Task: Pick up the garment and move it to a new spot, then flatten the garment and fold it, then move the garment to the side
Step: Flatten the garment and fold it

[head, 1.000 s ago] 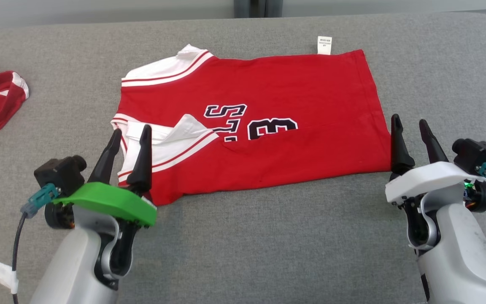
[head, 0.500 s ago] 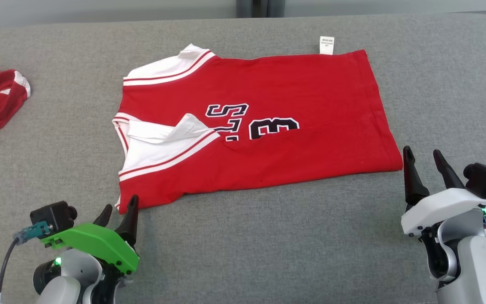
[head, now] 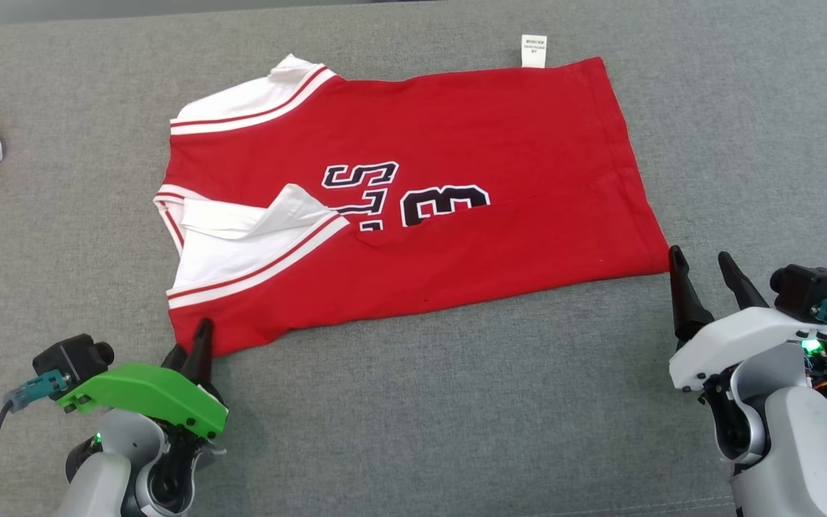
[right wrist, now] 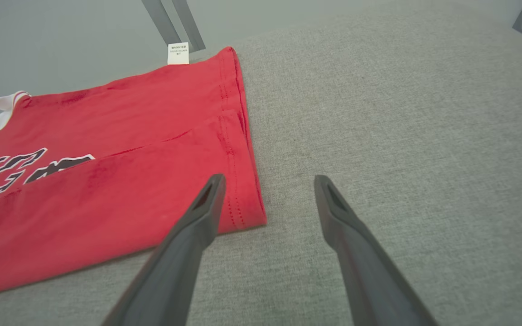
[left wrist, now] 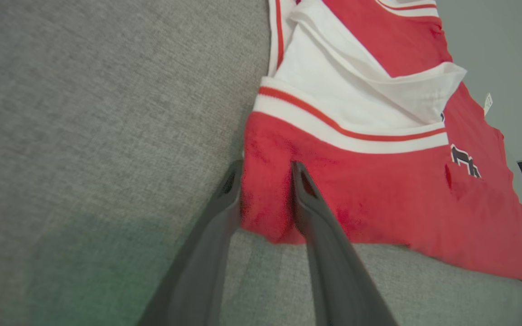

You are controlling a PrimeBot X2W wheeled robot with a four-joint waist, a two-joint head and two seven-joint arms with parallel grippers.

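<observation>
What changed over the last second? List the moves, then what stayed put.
The left gripper pulled back off the white panel to the near left corner of the red jersey, and its fingers narrowed around it; a firm grip isn't clear. The right gripper drew back along the hem to the near right corner, fingers open. The jersey lies folded as before; the head camera's view shifted.

A grey woven surface (head: pixel 456 402) spreads under even light; behind it rises a pale wall (right wrist: pixel 61 36), with two dark bars (right wrist: pixel 161 20) at eleven o'clock.
</observation>
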